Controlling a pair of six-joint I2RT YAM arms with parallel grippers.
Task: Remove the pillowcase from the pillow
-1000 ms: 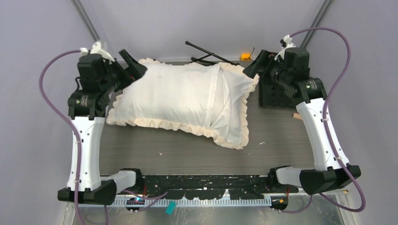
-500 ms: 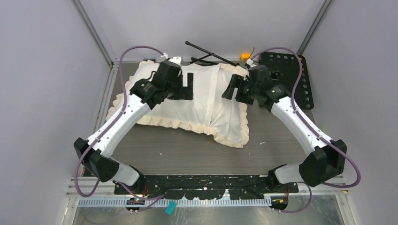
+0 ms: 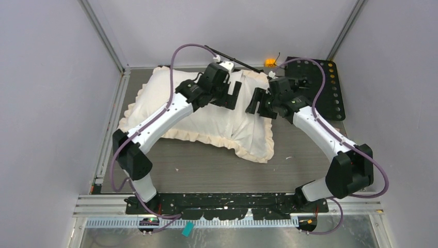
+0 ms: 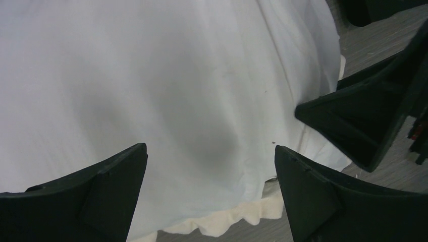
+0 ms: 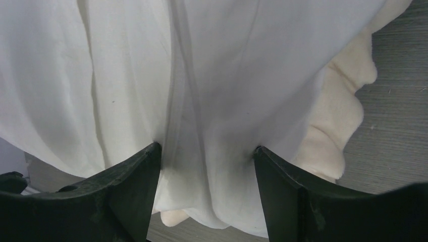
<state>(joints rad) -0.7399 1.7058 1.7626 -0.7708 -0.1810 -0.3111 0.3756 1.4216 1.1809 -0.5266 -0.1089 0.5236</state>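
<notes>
The pillowcase [image 3: 201, 116] lies cream-white face up on the table, with its ruffled frill [image 3: 206, 138] around the edge. The pillow is hidden inside it. My left gripper [image 3: 235, 96] is open and hovers over the cover's right-middle part; the left wrist view shows the smooth fabric [image 4: 151, 75] between its open fingers [image 4: 210, 148]. My right gripper [image 3: 256, 102] is open over the cover's right end. In the right wrist view [image 5: 207, 148] its fingertips [image 5: 146, 161] touch folded fabric [image 5: 227, 75] and straddle a loose fold. The two grippers face each other closely.
A black perforated plate [image 3: 320, 88] lies at the back right. Thin black rods [image 3: 232, 58] and a small orange object [image 3: 269, 62] lie behind the pillowcase. The grey table top [image 3: 206, 168] shows in front. Enclosure walls stand on both sides.
Both arms have swung in from the table's sides over the pillowcase. The left gripper moved right to the cover's right-middle; the right gripper came down on the right end.
</notes>
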